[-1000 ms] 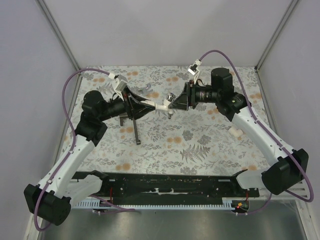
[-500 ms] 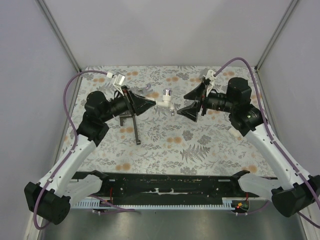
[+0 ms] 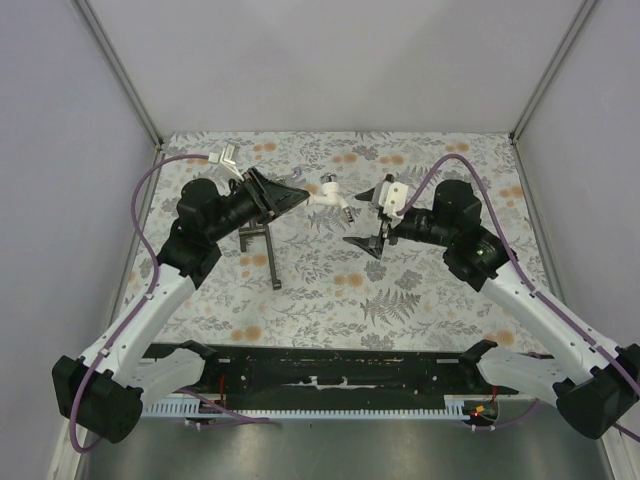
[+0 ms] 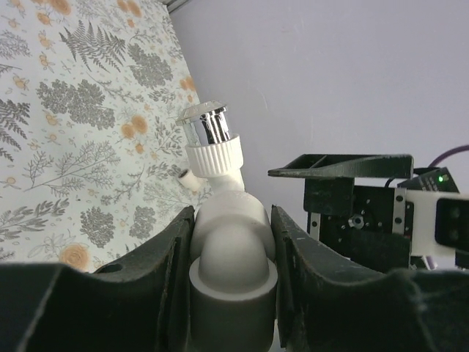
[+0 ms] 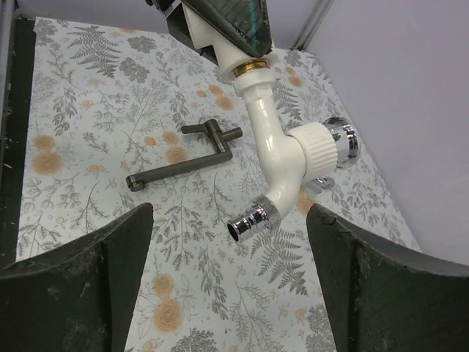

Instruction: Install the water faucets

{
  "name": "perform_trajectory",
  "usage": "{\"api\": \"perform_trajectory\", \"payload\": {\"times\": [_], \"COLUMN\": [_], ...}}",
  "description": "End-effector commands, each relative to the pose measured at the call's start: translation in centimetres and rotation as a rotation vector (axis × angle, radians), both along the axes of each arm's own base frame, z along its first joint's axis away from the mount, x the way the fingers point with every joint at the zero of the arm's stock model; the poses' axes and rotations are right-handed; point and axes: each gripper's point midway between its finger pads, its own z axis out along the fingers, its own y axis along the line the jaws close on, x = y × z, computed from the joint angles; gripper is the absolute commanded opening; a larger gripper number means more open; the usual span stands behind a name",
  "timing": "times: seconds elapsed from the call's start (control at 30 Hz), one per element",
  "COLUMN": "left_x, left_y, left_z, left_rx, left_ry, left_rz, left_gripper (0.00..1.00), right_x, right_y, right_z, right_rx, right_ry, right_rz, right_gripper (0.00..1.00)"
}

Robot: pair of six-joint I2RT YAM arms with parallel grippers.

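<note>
One of the water faucets (image 3: 327, 192), a white bent pipe with chrome ends, hangs above the patterned table. My left gripper (image 3: 300, 197) is shut on its thick white end (image 4: 233, 249). The faucet's ribbed collar and chrome cap (image 4: 207, 126) point away from the left wrist camera. In the right wrist view the faucet (image 5: 282, 154) comes down from the left gripper's fingers (image 5: 227, 29), its chrome spout aimed between my right gripper's fingers. My right gripper (image 3: 368, 218) (image 5: 231, 216) stands wide open to the faucet's right, touching nothing.
A dark T-shaped metal tool (image 3: 262, 245) (image 5: 187, 158) lies on the floral tabletop below the left gripper. A black rail (image 3: 330, 370) runs along the near edge. Grey walls close in the table on three sides.
My right gripper opened wider near the faucet. My left gripper kept the faucet and carried it slightly up and back.
</note>
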Motion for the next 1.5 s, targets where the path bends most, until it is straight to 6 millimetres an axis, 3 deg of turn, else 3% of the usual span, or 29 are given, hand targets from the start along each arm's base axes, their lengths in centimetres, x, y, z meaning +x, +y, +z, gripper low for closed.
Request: {"api": "perform_trajectory", "payload": {"times": [0.0,0.17,0.33,0.43,0.67,0.77,0.87,1.13,1.27,1.4,1.47], "left_x": [-0.1,-0.3,-0.5,-0.6,-0.8,-0.8,-1.4,-6.1,-8.6,-8.1,-5.9], "left_y": [0.0,-0.2,-0.4,-0.5,-0.6,-0.5,-0.4,0.7,0.8,0.7,1.2], "left_z": [4.1,4.5,4.9,5.0,4.7,4.8,4.6,1.4,0.1,-0.5,-0.4], "left_rx": [-0.117,-0.140,-0.150,-0.148,-0.115,-0.038,0.103,0.481,0.534,0.517,0.524], "left_ry": [-0.008,0.003,-0.001,-0.004,-0.033,-0.131,-0.343,-0.968,-1.087,-1.011,-0.921], "left_rz": [0.017,-0.003,-0.020,-0.028,-0.049,-0.056,-0.108,-0.321,-0.454,-0.451,-0.307], "left_gripper": [0.02,0.02,0.02,0.02,0.02,0.02,0.02,0.02,0.02,0.02,0.02], "right_x": [1.9,3.3,4.8,4.7,3.2,2.2,1.5,-0.2,-0.1,0.6,0.8], "right_y": [0.4,0.4,0.5,0.9,1.7,2.2,2.6,3.1,2.8,2.3,1.6], "right_z": [0.3,-1.0,-0.4,0.2,1.5,1.7,2.2,0.8,0.6,0.6,1.1], "right_rx": [-0.060,-0.110,-0.071,-0.029,0.032,0.045,0.080,0.084,0.118,0.118,0.124], "right_ry": [-0.185,-0.200,-0.245,-0.208,-0.089,0.035,0.166,0.707,0.958,0.954,0.901], "right_rz": [-0.078,-0.148,-0.217,-0.217,-0.162,-0.132,-0.124,-0.041,0.014,-0.003,-0.012], "right_gripper": [0.92,0.91,0.82,0.72,0.35,0.22,0.13,0.11,0.12,0.34,0.55]}}
